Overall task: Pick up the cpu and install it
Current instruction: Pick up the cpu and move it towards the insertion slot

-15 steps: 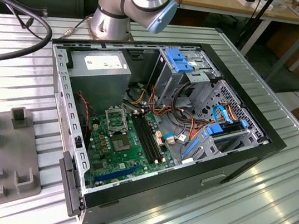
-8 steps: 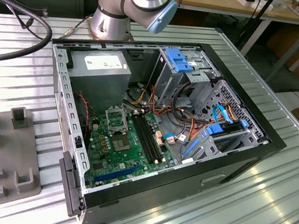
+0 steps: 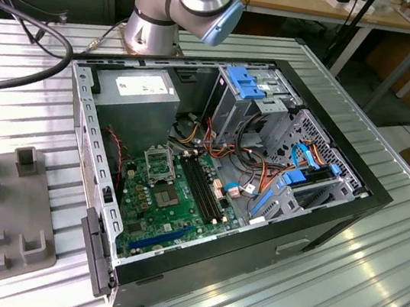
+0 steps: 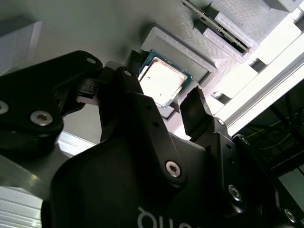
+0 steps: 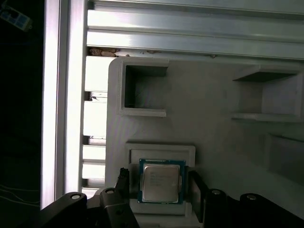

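Silver-grey, the cpu lay seated in the grey holder while the hand, half open, straddled it from both sides.

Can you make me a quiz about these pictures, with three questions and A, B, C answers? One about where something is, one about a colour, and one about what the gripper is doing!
1. Where is the cpu?
A. lifted up in the air
B. lying flat in a square recess of the grey holder
C. standing on its edge

2. What colour is the cpu's face?
A. red
B. yellow
C. silver-grey

3. How is the gripper?
A. half open, with one finger on each side of the cpu
B. shut on a cable
C. shut with nothing in it

Answers:
1 B: both wrist views show it seated flat in the recess.
2 C: its metal face is pale silver-grey, with a green rim around it.
3 A: the fingers stand apart, one on either side of the cpu.
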